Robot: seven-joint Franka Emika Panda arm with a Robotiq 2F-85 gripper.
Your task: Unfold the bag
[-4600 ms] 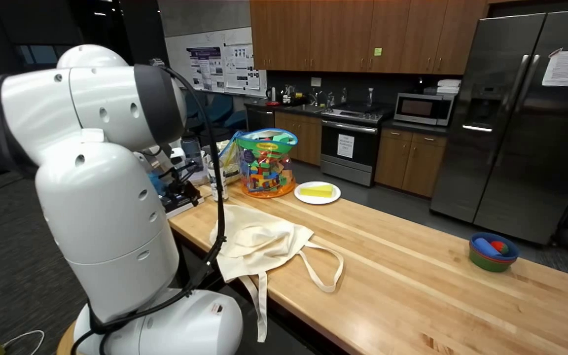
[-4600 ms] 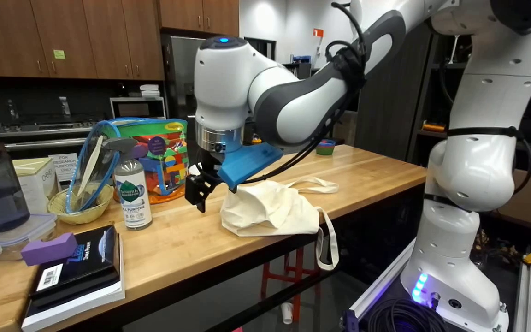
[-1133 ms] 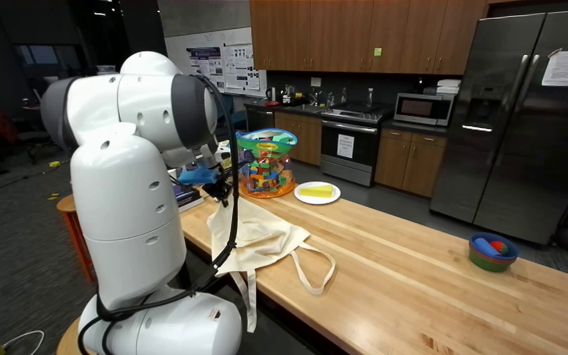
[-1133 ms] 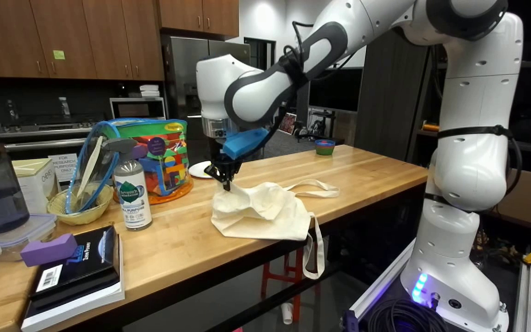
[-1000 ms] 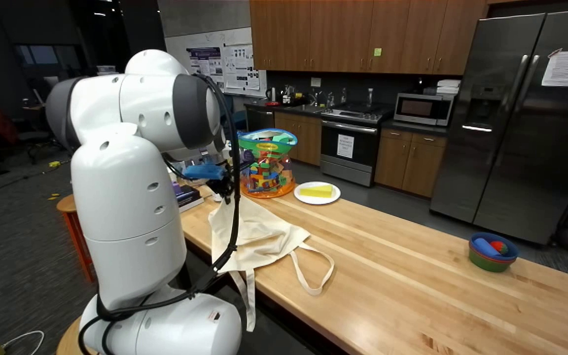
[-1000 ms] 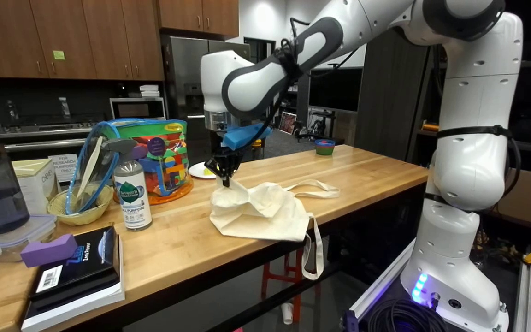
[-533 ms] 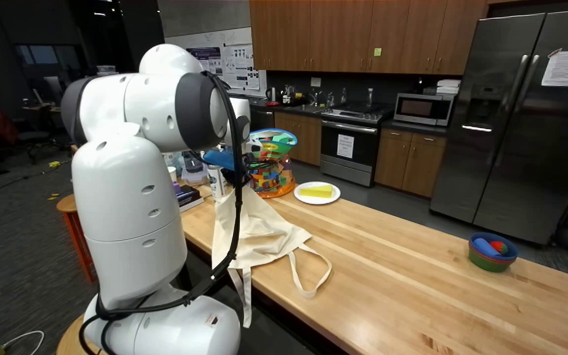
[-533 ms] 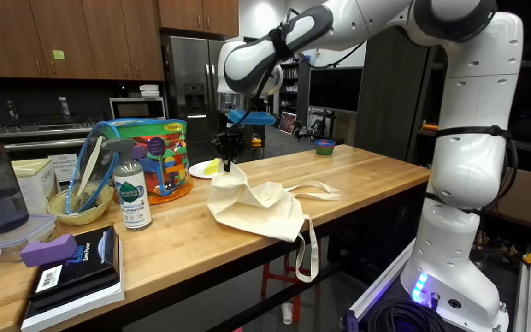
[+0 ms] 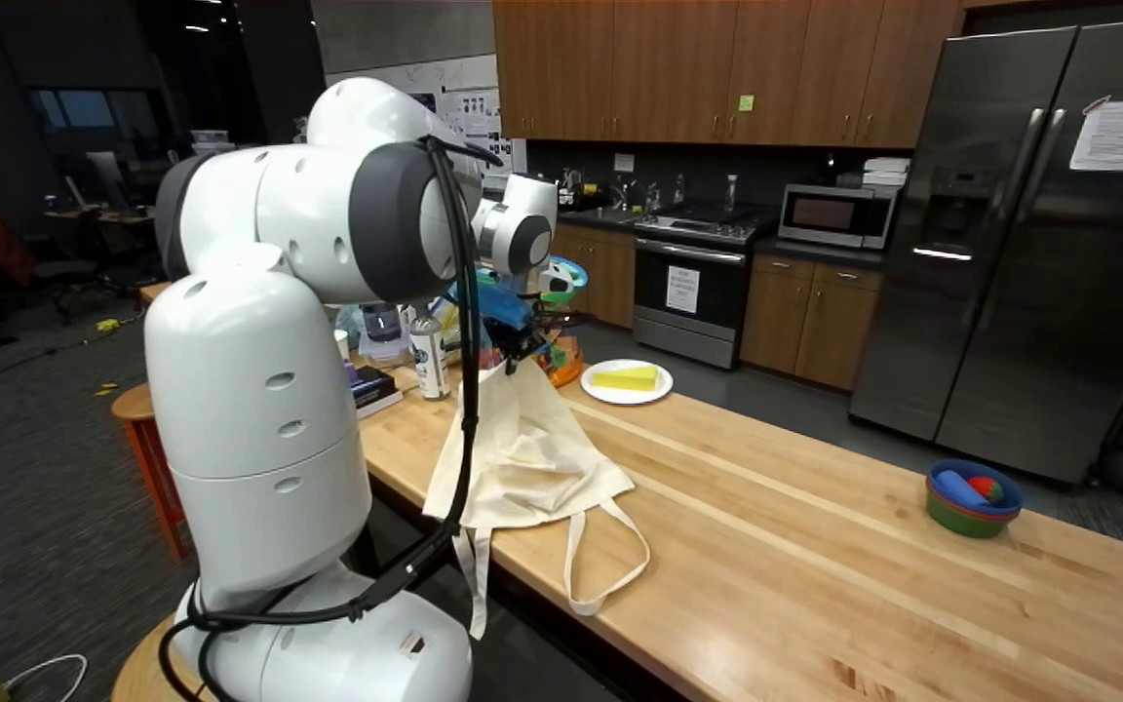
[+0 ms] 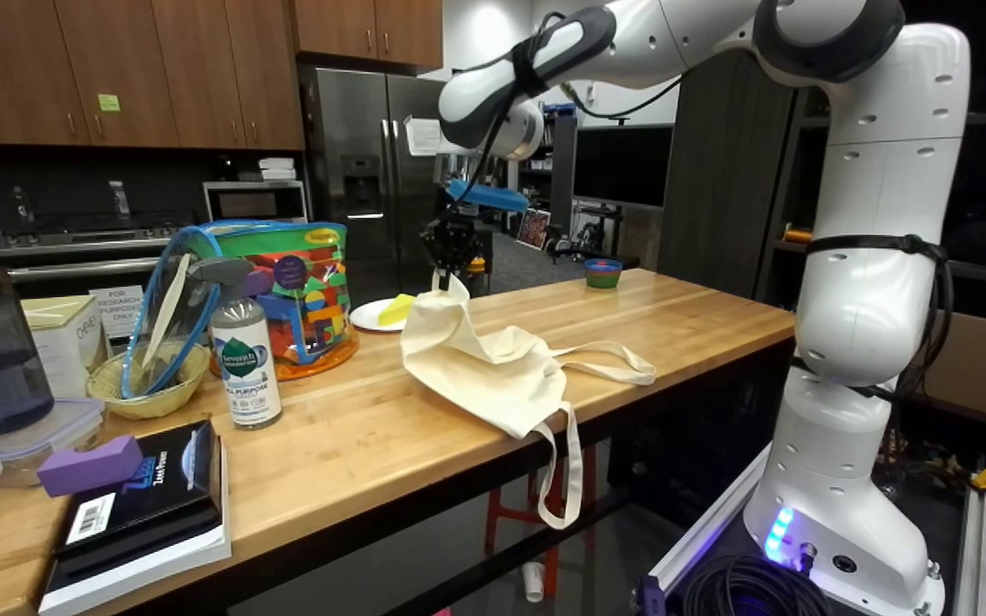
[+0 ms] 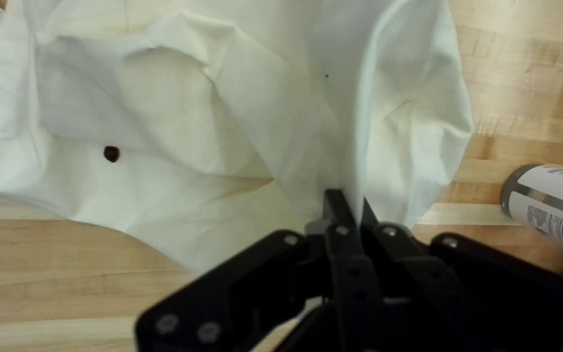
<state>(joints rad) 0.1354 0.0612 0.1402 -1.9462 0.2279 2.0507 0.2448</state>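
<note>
The claw grips the cream cloth tote bag by a ridge raised above the table, presumably to draw its folds open.

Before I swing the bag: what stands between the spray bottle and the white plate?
In an exterior view, the pack of colourful blocks stands between the spray bottle and plate.

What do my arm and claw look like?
The arm is white and rounded with dark grey joint covers, strapped-on black cables, blue-violet lights on its base and a blue piece above the claw. The claw is black, with linkage bars and pale bolt heads.
</note>
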